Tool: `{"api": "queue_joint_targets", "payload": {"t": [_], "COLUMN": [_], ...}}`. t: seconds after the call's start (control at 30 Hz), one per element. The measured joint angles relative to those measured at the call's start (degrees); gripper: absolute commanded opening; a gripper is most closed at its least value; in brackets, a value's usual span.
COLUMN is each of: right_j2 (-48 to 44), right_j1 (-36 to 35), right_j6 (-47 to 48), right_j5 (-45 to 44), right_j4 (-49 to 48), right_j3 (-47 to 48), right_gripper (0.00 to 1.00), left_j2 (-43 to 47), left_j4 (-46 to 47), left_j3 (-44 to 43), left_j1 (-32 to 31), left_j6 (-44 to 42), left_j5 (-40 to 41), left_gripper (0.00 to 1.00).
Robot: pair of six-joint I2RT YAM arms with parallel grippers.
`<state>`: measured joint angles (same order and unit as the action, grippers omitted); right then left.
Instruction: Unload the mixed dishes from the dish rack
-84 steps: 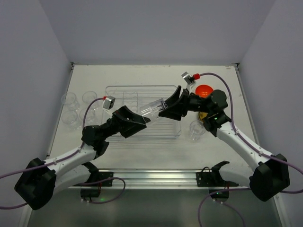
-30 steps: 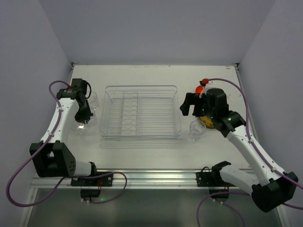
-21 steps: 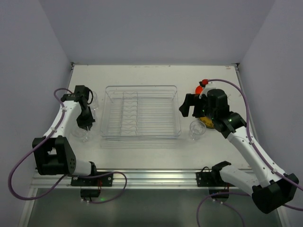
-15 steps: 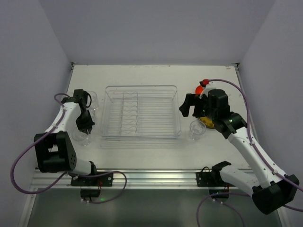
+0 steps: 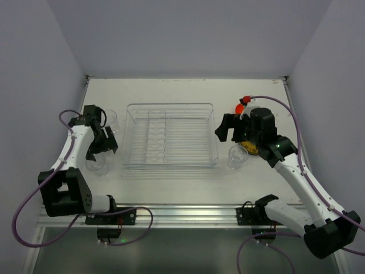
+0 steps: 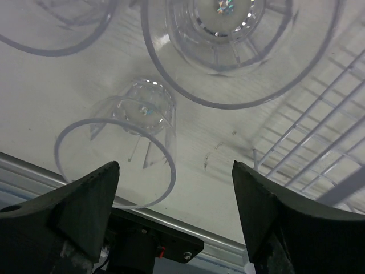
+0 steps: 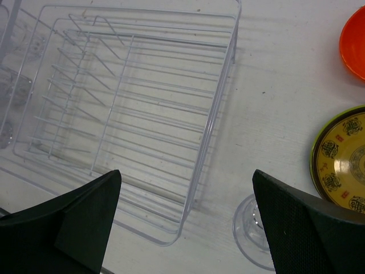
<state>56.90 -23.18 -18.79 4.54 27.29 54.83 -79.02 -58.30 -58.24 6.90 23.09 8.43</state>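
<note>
My left hand (image 6: 174,191) stands wide, empty, over a glass cup (image 6: 137,131) parked upright left of the bare dish rack (image 5: 170,107), presumably its unloading spot; my right hand (image 7: 185,197) hangs open, empty.

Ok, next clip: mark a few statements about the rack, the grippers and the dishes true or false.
1. No dishes are in the rack. True.
2. The left gripper is shut on a cup. False: its jaws are open, and the cup stands free below it.
3. The right gripper is open and holds nothing. True.
4. The bowl sits left of the rack. False: it is on the right, near the plate.
5. A lone cup stands right of the rack. True.
</note>
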Motion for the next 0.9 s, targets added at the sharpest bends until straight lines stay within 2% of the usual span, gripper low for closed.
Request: {"api": "queue_joint_targets", "payload": {"t": [0.1,0.27,0.43,0.57,0.63,0.8,0.9], "right_j2": [-0.39,-2.89,-11.41,-19.37,-20.26,-15.76,-16.0], "right_j1": [0.0,-0.33,-4.98,-15.15,-18.8,-20.31,-20.33], "right_j6": [0.17,0.57,1.33,1.77,1.2,-2.49,-3.67], "right_j5": [0.15,-0.46,-4.68,-13.09,-18.78,-32.33,-38.34], "right_j4": [-0.15,-0.35,-2.29,-2.36,0.0,11.21,16.55], "right_j3": [-0.15,-0.96,-3.58,-4.09,-2.19,5.64,6.25], "right_gripper": [0.99,0.99,0.99,0.99,0.99,0.99,0.99], "left_j2": [4.0,12.81,28.39,41.81,47.34,55.65,58.88], "left_j4": [-0.92,-1.75,3.26,7.98,8.98,10.64,11.45], "left_j3": [-3.19,-8.83,-9.66,-8.72,-8.55,-6.99,-3.06], "left_j1": [0.11,0.04,-3.41,-5.22,-5.57,-7.91,-10.78], "left_j6": [-0.04,-1.27,-3.26,-5.77,-6.93,-8.68,-9.49], "left_j5": [0.83,0.61,-1.68,-2.21,-1.81,0.2,1.11], "left_gripper": [1.0,1.0,1.0,1.0,1.0,1.0,1.0]}}
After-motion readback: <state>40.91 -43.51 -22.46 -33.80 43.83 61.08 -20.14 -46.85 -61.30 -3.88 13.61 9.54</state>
